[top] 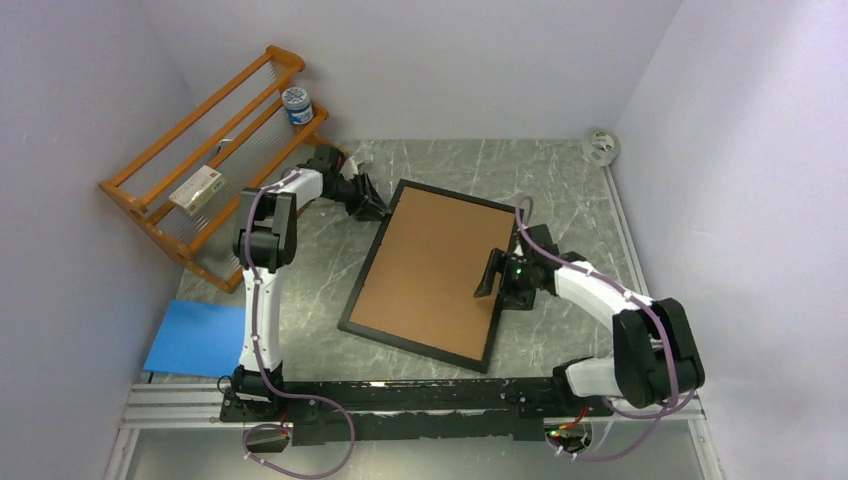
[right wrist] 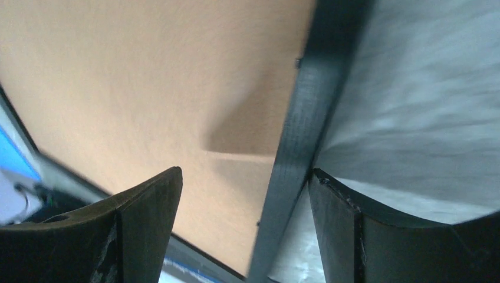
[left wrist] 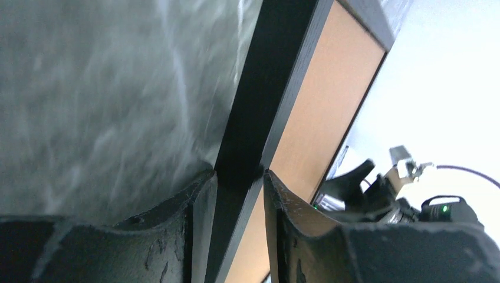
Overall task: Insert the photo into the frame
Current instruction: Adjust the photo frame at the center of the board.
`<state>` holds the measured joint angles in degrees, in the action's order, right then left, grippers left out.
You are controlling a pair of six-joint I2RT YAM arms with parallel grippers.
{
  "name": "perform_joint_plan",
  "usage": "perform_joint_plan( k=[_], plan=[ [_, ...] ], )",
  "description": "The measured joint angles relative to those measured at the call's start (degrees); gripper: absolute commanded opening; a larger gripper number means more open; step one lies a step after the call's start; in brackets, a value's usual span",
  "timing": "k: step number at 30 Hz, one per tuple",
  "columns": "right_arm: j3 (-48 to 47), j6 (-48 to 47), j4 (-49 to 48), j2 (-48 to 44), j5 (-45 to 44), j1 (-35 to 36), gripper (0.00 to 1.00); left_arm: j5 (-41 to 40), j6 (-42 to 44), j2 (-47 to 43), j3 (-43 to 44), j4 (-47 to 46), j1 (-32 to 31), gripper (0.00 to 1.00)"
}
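Observation:
The black frame [top: 369, 255] lies flat on the grey marble table with the brown backing board [top: 440, 270] filling it. The sunflower photo is hidden from every view. My left gripper [top: 372, 207] is at the frame's far left corner. In the left wrist view it [left wrist: 239, 177] is shut on the black frame rail [left wrist: 259, 100], with the board [left wrist: 318, 100] beside it. My right gripper [top: 495, 275] is open and straddles the frame's right rail [right wrist: 306, 112]. One finger is over the board [right wrist: 147, 76]; the other finger [right wrist: 330, 206] touches the rail's outer side.
An orange wooden rack [top: 150, 150] stands at the far left, holding a small jar [top: 297, 104] and a small box [top: 196, 187]. A blue sheet [top: 195, 337] lies at the near left. A tape roll [top: 600, 146] sits in the far right corner. Walls close in on both sides.

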<state>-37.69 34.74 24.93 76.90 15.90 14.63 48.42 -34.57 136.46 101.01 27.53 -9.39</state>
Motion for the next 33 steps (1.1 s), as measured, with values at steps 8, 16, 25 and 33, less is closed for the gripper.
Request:
perform_joint_plan(
  k=[8, 16, 25, 33],
  plan=[
    [1.9, 1.8, -3.7, 1.6, 8.3, 11.1, 0.83, 1.2, 4.8, 8.7, 16.0, 1.7, -2.0, 0.49],
    [-11.3, 1.8, 7.6, 4.2, -4.9, 11.7, 0.84, -8.0, 12.3, 1.9, 13.0, 11.7, -0.5, 0.80],
    [-25.9, 0.1, 7.1, 7.0, -6.7, 15.6, 0.60, -21.2, 12.8, -21.0, -4.4, 13.5, 8.2, 0.83],
    [-38.8, -5.2, -1.7, 28.3, 12.8, 24.7, 0.33, -26.7, 8.0, -42.2, -29.2, 11.5, 10.7, 0.81]
  ],
)
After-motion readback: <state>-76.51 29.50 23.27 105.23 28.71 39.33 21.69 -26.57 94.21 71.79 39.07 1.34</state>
